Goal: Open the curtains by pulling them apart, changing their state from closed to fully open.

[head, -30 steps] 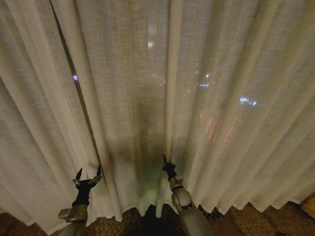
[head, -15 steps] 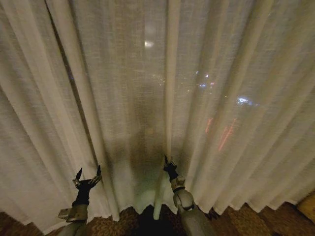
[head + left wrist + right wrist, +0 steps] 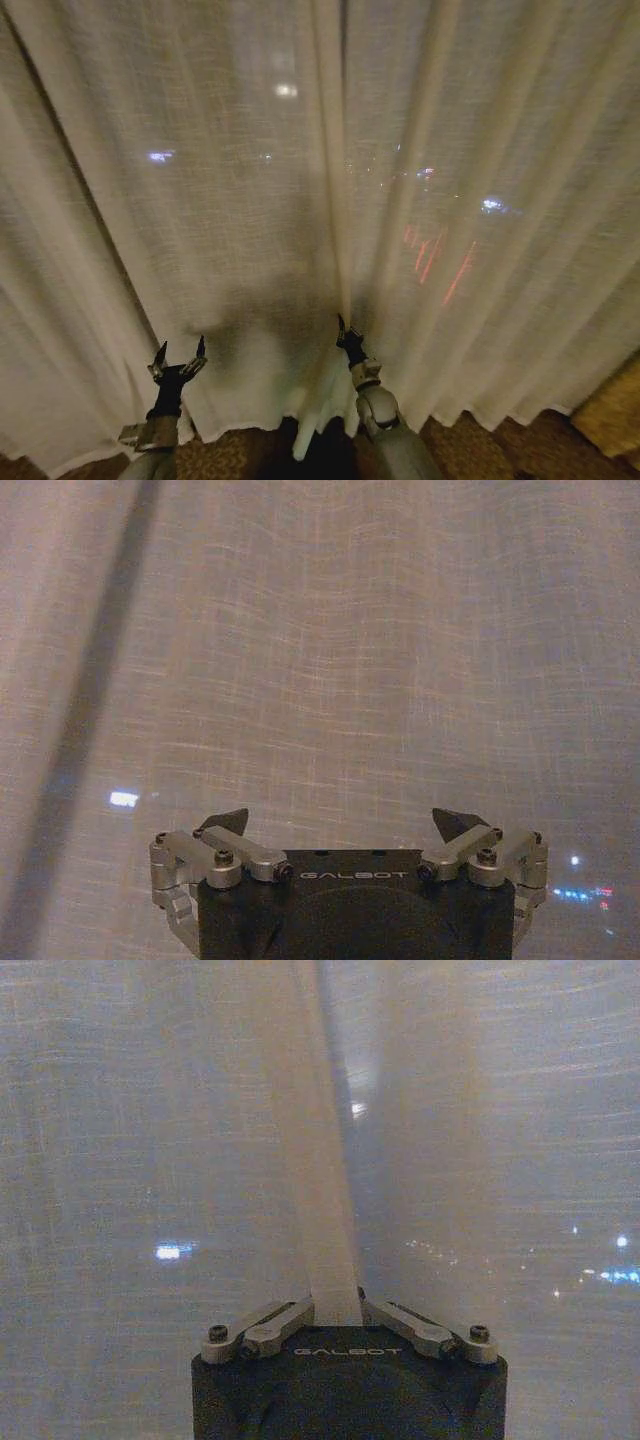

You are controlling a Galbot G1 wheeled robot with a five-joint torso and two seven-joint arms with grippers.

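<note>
"GALBOT" on left tool body, "GALBOT" on right tool body

A: What colour and pattern are seen on the curtains?
B: Off-white sheer cloth is shown, marked by a fine woven grid and soft vertical pleats.

A: And the carpet?
B: Brown is seen, with a darker mottled pattern.

A: The left gripper?
B: Black body, silver links, white lettering.

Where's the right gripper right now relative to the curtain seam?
In the head view the right gripper sits low, just right of centre, shut on the curtains' central edge fold; the open left gripper is on its left.
</note>
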